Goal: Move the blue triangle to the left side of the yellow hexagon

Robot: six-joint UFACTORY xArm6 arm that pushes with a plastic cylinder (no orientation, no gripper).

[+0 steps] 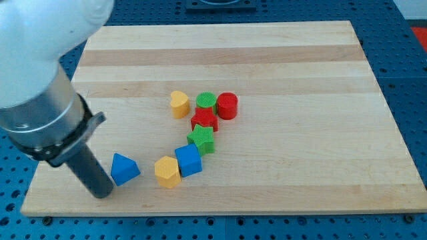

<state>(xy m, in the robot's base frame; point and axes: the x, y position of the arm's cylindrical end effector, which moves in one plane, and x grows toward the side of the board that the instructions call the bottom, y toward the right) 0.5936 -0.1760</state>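
The blue triangle [124, 168] lies on the wooden board [267, 60] near the view's bottom left. The yellow hexagon [167, 171] sits just to its right, with a small gap between them. My tip [101, 193] is at the lower left of the blue triangle, close to it or touching it. The dark rod rises from there to the arm's big grey and white body at the view's top left.
A blue cube [189, 160] touches the yellow hexagon on its right. Above it, a green star [201, 139], a red star [204, 120], a green cylinder [206, 101], a red cylinder [227, 105] and a yellow heart [179, 104] cluster mid-board.
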